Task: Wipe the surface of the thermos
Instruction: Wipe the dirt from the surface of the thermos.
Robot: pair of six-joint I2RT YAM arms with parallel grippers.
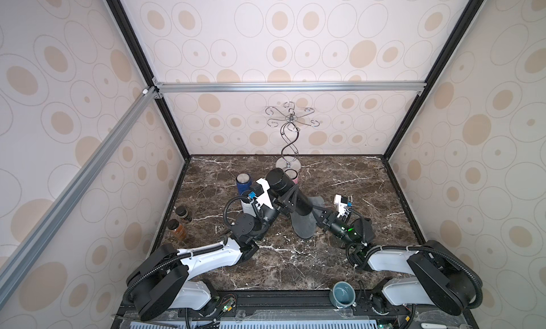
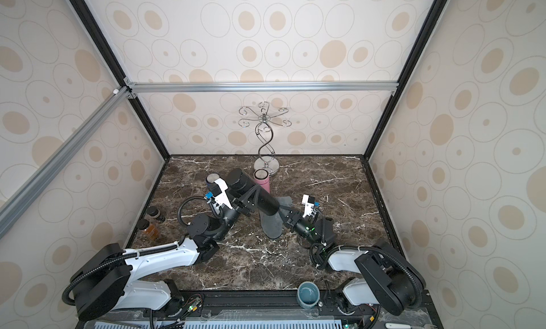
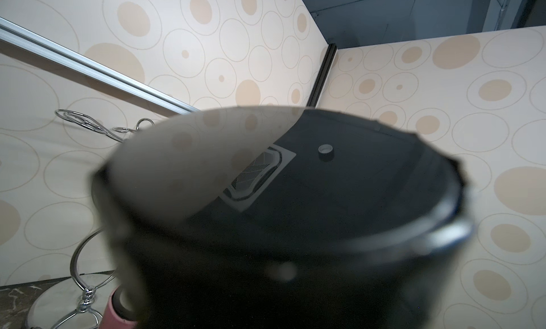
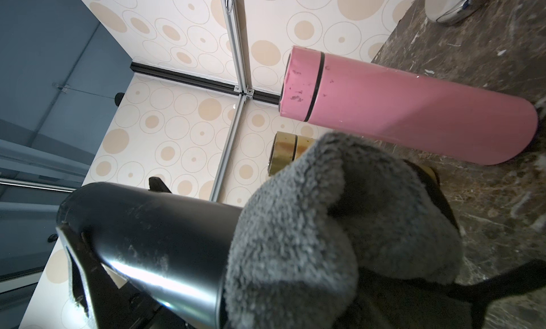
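The black thermos (image 1: 291, 191) (image 2: 254, 191) hangs tilted above the marble table, cap end up toward the back. My left gripper (image 1: 288, 202) (image 2: 249, 202) is shut on its upper part. It fills the left wrist view, where its glossy cap (image 3: 295, 194) hides the jaws. My right gripper (image 1: 320, 213) (image 2: 285, 215) is shut on a grey fleece cloth (image 1: 304, 227) (image 4: 310, 224). The cloth is wrapped over the lower end of the thermos (image 4: 147, 233) and hangs down, clear of the table.
Behind the arms stand a pink thermos (image 1: 294, 178) (image 4: 413, 114), a blue one (image 1: 243, 182), a white one (image 1: 247, 205) and a chrome mug tree (image 1: 289, 135). Two brown jars (image 1: 180, 221) sit by the left wall. A teal mug (image 1: 342, 293) lies at the front edge.
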